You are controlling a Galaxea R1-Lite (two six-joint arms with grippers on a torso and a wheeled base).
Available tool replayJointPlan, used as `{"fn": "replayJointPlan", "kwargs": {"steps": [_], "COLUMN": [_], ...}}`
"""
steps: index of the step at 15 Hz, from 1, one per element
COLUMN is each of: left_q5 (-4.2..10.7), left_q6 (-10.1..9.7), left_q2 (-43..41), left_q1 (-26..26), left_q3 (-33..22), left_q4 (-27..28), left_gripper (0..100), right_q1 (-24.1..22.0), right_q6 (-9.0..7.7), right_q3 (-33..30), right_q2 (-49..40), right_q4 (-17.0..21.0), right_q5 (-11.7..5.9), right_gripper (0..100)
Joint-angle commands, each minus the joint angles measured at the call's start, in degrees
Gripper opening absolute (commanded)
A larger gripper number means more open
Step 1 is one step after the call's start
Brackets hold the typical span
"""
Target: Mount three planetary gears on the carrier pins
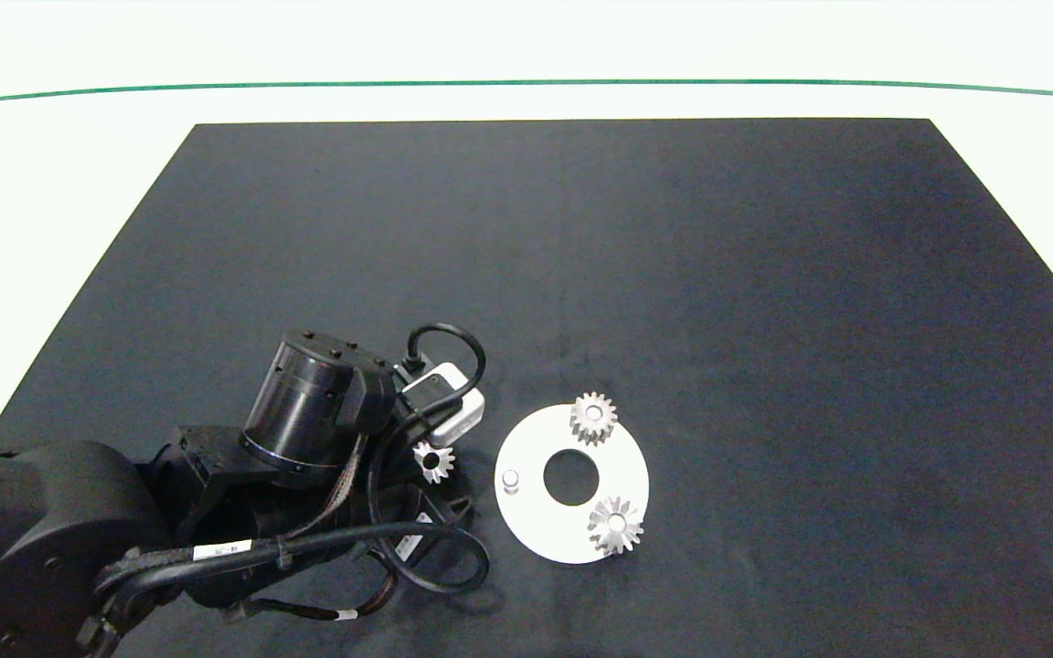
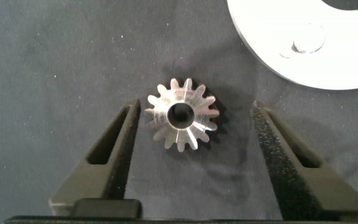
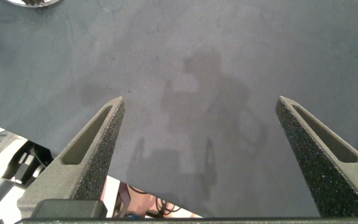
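My left gripper [image 2: 191, 140] hangs over the dark mat [image 1: 581, 228], fingers [image 2: 114, 155] spread wide with a loose gear [image 2: 182, 122] lying flat between them. The gear sits nearer one finger, its teeth close to that finger's tip, though I cannot tell whether they touch; the other finger stands clear of it. In the head view this gear [image 1: 433, 461] shows just past my left arm's wrist, off the disc [image 1: 540, 530] at about its 9 o'clock and apart from its rim.

The disc lies flat on the mat, which covers the surface [image 1: 51, 183]. One gear [image 1: 593, 418] sits on the disc at about 1 o'clock from the centre hole [image 1: 570, 477], and another gear [image 1: 615, 525] at about 5 o'clock, its teeth reaching the disc's edge. The pin [image 1: 510, 479] at 9 o'clock stands bare. From my left wrist I see that bare pin [image 2: 308, 38] on the disc's rim, well apart from the gear between my fingers.

My right gripper [image 3: 201, 155] is out of the head view. Its fingers [image 3: 95, 146] are spread wide over bare mat, holding nothing, with the mat's edge just beneath them.
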Motion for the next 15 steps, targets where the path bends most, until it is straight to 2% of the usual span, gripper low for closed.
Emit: {"fn": "replayJointPlan", "kwargs": {"steps": [1,15], "left_q5": [-0.58,-0.66], "left_q6": [0.12,0.82], "left_q2": [0.23,1.29], "left_q1": [0.06,0.06], "left_q3": [-0.15,-0.06], "left_q4": [-0.18,-1.33], "left_gripper": [63,35], "right_q1": [0.03,0.03], "right_q6": [-0.08,-0.34], "right_q3": [0.25,0.6], "right_q2": [0.03,-0.41], "right_q4": [0.16,0.16], "right_q5": [-0.05,-0.05], "right_gripper": [100,100]}}
